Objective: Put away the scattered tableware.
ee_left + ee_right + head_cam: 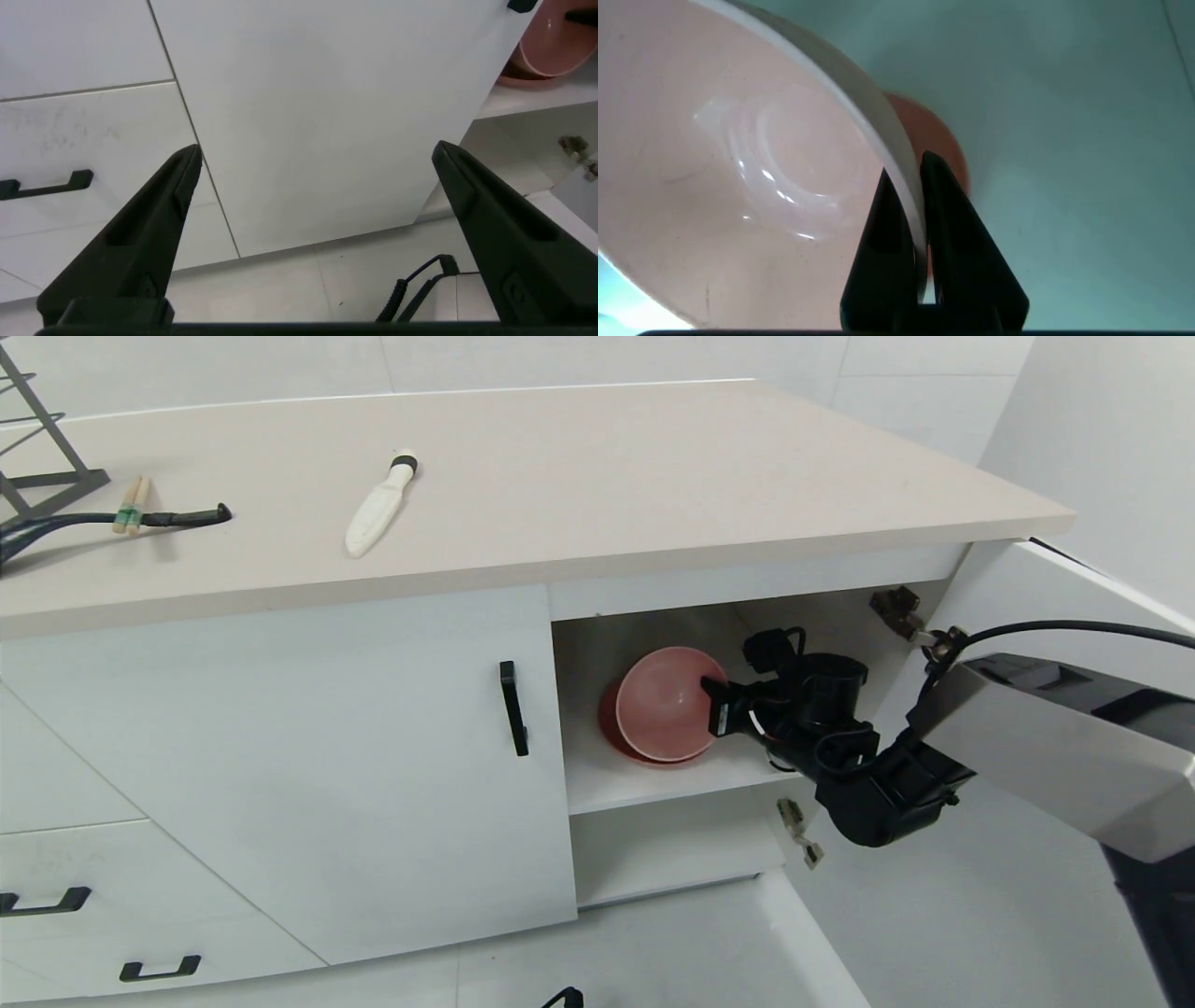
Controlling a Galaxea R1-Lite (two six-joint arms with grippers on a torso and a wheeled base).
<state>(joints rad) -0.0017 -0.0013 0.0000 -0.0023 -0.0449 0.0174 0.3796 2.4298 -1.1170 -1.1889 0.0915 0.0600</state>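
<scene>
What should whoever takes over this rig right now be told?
Right pincer: shut on the rim of the pink bowl, which it holds tilted inside the open cabinet, over the shelf and in front of a red dish.
Left pincer: open and empty, low in front of the closed cabinet door.
Done: the red dish is on the shelf and the pink bowl is almost set down.
Left: release the bowl, then probably fetch the white utensil lying on the counter.
</scene>
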